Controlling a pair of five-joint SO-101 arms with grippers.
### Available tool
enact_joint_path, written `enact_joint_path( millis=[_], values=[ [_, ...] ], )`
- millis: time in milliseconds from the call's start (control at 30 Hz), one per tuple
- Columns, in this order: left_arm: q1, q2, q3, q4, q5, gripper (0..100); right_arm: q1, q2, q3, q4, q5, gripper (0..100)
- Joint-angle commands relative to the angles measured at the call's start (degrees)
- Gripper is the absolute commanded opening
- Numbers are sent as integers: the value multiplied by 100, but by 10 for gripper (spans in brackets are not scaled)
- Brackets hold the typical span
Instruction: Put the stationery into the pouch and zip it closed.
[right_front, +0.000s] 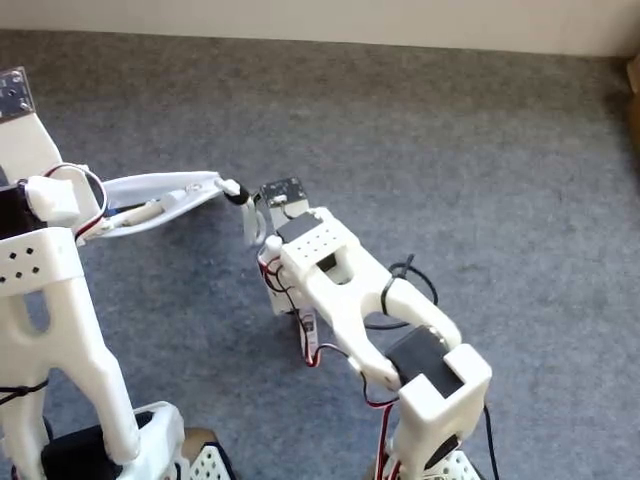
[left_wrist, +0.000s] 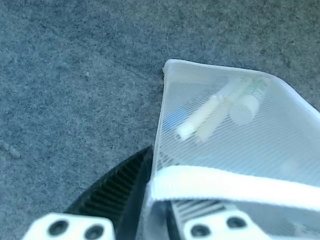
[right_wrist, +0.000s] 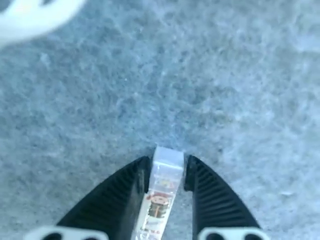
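The white mesh pouch (right_front: 165, 200) hangs just above the grey carpet, and my left gripper (left_wrist: 155, 172) is shut on its edge beside the white zip band (left_wrist: 230, 182). Pens and a small white cap (left_wrist: 215, 112) show through the mesh. A black zip pull (right_front: 238, 195) sticks out at the pouch's end towards the other arm. My right gripper (right_wrist: 167, 162) is closing on a small flat clear-wrapped piece of stationery (right_wrist: 162, 185) with a printed label, down at the carpet. In the high view this gripper (right_front: 260, 232) sits just beside the pouch's zip-pull end.
Grey carpet (right_front: 450, 150) covers the whole work area, with open room to the far side and right. Both arm bases stand at the near edge. A corner of the pouch (right_wrist: 30, 15) shows in the right wrist view.
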Motion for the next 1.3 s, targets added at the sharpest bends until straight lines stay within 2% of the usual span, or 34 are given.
enact_joint_path(
  millis=[0, 267, 500, 867, 1267],
  values=[
    [-75, 40, 40, -132, 62, 11, -145, -84, -295, 75, -26, 46],
    [-75, 40, 40, -132, 53, 11, -145, -119, -295, 110, -26, 41],
    [-75, 40, 40, -132, 53, 11, -154, -145, -426, 1112, -18, 40],
    [-75, 40, 31, -132, 53, 11, -171, -154, -602, 1525, -9, 40],
    [-75, 40, 40, -132, 44, 11, -655, -1059, -831, 2000, -9, 40]
  ],
)
